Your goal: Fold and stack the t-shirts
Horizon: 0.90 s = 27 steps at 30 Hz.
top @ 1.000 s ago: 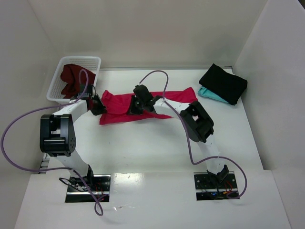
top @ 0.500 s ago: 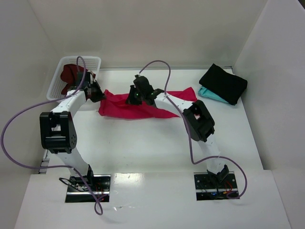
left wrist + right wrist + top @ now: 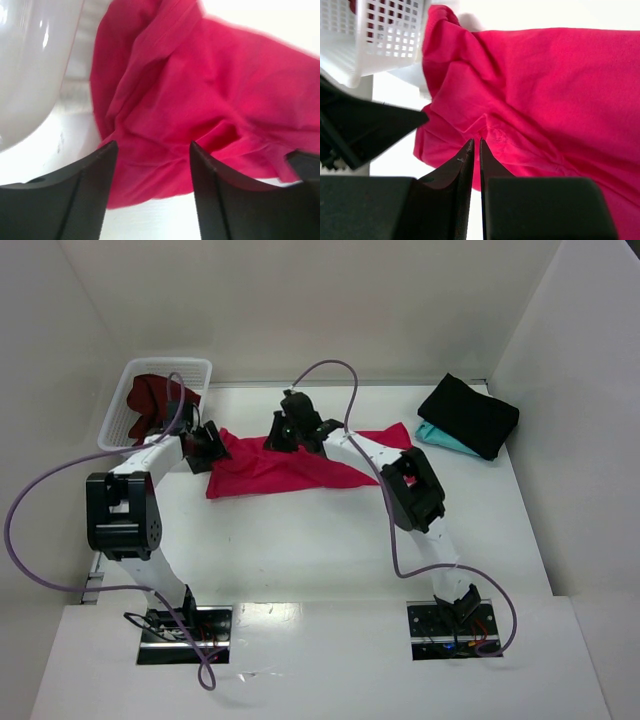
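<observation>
The crimson-pink t-shirt lies crumpled across the back middle of the table. My left gripper is at its left end, open, with the cloth just beyond the fingertips and nothing between them. My right gripper is at the shirt's far edge, its jaws nearly together, holding nothing above the crimson cloth. A dark maroon t-shirt lies in the basket. The black t-shirt rests folded on the teal one at the back right.
The white lattice basket stands at the back left, close beside the left gripper, and its corner shows in the right wrist view. White walls close in the table at the back and both sides. Purple cables loop above both arms.
The left gripper has let go of the shirt's left end and opened. The right gripper moved toward the back wall; the shirt is still a long strip.
</observation>
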Tool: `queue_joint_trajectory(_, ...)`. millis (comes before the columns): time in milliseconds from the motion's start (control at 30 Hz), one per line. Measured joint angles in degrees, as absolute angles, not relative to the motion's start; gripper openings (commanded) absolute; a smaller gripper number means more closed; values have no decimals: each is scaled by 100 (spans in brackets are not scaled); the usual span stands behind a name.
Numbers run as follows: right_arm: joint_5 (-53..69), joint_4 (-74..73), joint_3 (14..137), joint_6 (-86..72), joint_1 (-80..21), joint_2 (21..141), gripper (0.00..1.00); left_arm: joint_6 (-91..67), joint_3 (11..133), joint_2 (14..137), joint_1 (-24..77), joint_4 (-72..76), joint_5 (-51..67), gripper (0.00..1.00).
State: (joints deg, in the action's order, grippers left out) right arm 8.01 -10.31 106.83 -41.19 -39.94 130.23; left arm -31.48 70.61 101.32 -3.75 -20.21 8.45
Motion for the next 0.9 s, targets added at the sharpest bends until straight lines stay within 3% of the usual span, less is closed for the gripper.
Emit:
queue_joint_trajectory(33, 801, -1055, 10724, -4101, -3992, 13069, 13, -3146, 7000, 10101, -375, -2071, 825, 76)
queue_joint_trajectory(133, 858, -1122, 10781, -4051, -3986, 13155, 20, -3151, 6910, 9944, -375, -2180, 797, 80)
queue_joint_trajectory(167, 884, -1160, 10781, -4027, -3986, 13168, 37, -3155, 6908, 9876, -375, -2200, 805, 80)
queue_joint_trajectory(200, 917, -1184, 10781, -4016, -3986, 13170, 47, -3155, 6908, 9806, -375, -2193, 823, 80)
queue_joint_trajectory(267, 985, -1234, 10781, -3953, -3986, 13172, 53, -3155, 6908, 9662, -375, -2185, 930, 80)
queue_joint_trajectory(400, 1085, -1308, 10781, -3819, -3986, 13179, 67, -3170, 6726, 9426, -357, -1999, 1170, 69)
queue_joint_trajectory(567, 1120, -1385, 10805, -3651, -3986, 13257, 67, -3216, 6281, 9384, -259, -1911, 1358, 51)
queue_joint_trajectory(600, 1122, -1393, 10820, -3629, -3986, 13288, 66, -3234, 6180, 9384, -233, -1916, 1393, 44)
queue_joint_trajectory(800, 1122, -1568, 11118, -3531, -3986, 13649, 63, -3350, 5911, 9389, -163, -1935, 1479, 28)
queue_joint_trajectory(833, 1125, -1588, 11192, -3518, -3986, 13729, 61, -3350, 5911, 9402, -163, -1925, 1470, 24)
queue_joint_trajectory(867, 1129, -1621, 11275, -3505, -3986, 13812, 60, -3352, 5911, 9415, -163, -1905, 1457, 13)
queue_joint_trajectory(900, 1133, -1640, 11356, -3492, -3994, 13891, 60, -3380, 5911, 9448, -163, -1890, 1441, 10)
